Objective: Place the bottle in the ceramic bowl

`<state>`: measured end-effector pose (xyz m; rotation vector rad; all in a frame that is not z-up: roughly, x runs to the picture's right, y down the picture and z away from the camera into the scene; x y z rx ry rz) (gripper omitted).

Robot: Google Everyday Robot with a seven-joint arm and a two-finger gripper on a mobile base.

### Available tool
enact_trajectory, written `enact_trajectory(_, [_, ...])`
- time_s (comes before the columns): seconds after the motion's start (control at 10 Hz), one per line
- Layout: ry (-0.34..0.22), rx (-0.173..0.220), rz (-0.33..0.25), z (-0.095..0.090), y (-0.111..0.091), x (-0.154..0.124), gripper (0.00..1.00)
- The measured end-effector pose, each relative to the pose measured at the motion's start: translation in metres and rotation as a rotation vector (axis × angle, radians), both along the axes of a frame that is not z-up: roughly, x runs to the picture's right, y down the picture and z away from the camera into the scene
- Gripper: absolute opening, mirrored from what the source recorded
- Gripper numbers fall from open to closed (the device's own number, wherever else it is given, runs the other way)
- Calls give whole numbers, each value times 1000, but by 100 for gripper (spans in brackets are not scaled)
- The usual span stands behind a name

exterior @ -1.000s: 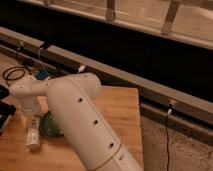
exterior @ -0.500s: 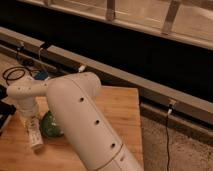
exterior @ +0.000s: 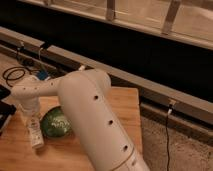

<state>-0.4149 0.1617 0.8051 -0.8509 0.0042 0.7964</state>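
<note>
Gripper (exterior: 33, 120) clenched, apparently on upper end of bottle (exterior: 36, 136), just beside bowl (exterior: 56, 123). Risk: end grip lets bottle pivot, slip, or clip rim.

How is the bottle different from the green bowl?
The bottle is white, slim and long; the ceramic bowl is green and round. The gripper, at the bottle's top end, is shut on it; nothing holds the bowl. Both are on the wooden table.

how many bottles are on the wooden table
1: a small slim white plastic bottle beside the round green ceramic bowl, with the tool shut on its upper end. The arm may hide others.
</note>
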Motion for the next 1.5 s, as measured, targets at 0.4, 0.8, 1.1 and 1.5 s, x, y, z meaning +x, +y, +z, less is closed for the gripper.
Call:
enact_trajectory(0.4, [-24, 107, 24, -63, -50, 0, 0])
enact_trajectory(0.8, [108, 229, -104, -117, -93, 11, 0])
enact_trajectory(1.1, [174, 214, -88, -107, -108, 57, 0])
enact_trajectory(1.5, [218, 160, 11, -53, -74, 120, 0])
